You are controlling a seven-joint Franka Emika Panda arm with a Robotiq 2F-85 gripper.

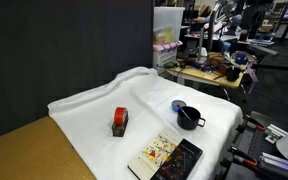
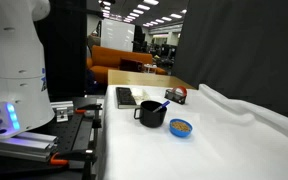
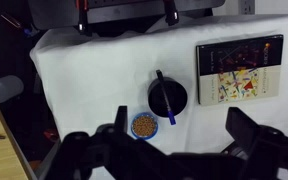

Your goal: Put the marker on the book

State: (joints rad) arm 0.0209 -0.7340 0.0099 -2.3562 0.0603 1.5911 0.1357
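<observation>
The claw (image 3: 176, 114) stands with its two dark fingers (image 3: 120, 122) spread wide apart and nothing between them. In the wrist view it looks straight down on the white cloth (image 3: 94, 70) that covers the wooden counter (image 1: 24, 155).

The slim light-blue marker (image 3: 170, 110) is not in the claw's grip. It rests in the round black mug (image 3: 162, 98), lying slantwise across the mug's mouth with one end sticking out past the rim. In an exterior view the marker (image 2: 165, 103) juts up from the mug (image 2: 149, 114) at a tilt. In the wrist view the mug and marker sit in the gap between the spread fingers, below the claw and apart from it.

The thin, flat rectangular book (image 3: 240, 72), with its cream pictured cover and black glossy part alongside, lies flat on the cloth, apart from the mug and off to one side of the claw. A small blue dish (image 3: 143, 125) with something brownish in it sits just beside the mug. A red-and-black tape dispenser (image 1: 119, 121) stands further off on the cloth.
</observation>
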